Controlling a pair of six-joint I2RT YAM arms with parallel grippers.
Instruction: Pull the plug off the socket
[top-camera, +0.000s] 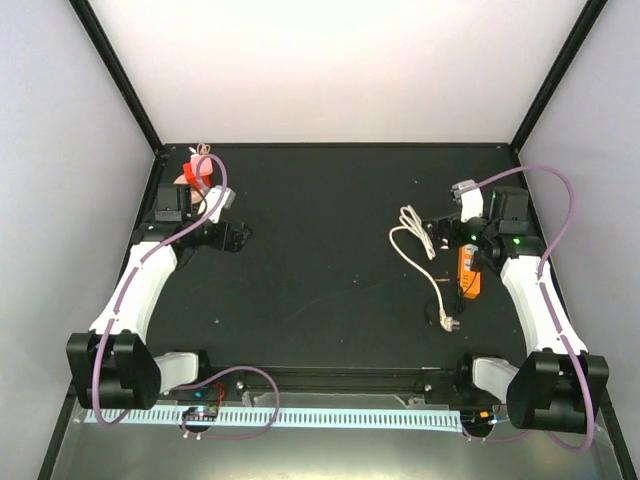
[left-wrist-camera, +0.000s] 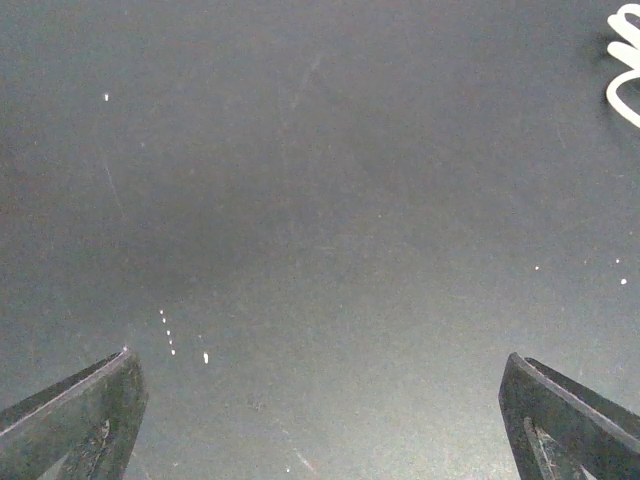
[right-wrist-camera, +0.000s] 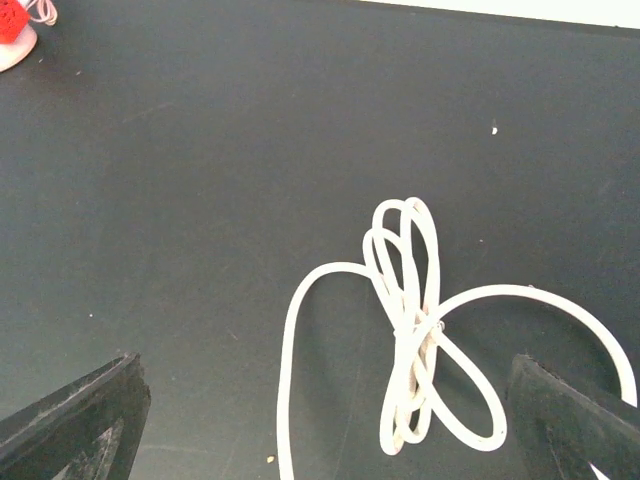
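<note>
Right end effector (right-wrist-camera: 322, 365) is hovering, fingers spread wide, over the limp coiled white cable (right-wrist-camera: 410, 330) on the worktop (right-wrist-camera: 200, 200); the left end effector (left-wrist-camera: 318, 360), equally spread, is hanging at 9 o'clock. At 3 o'clock in the top view the orange socket (top-camera: 468, 272) is lying under the right arm, close to the plug. I am judging the plug's stiff body a better hold than the soft cable, with the light socket likely sliding unless pinned.

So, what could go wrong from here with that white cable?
The loose white cable lies looped just ahead of the open right fingers, so they might snag a loop by mistake. The orange socket block looks unheld; the left fingers are far away, so it may slide along when pulled.
</note>
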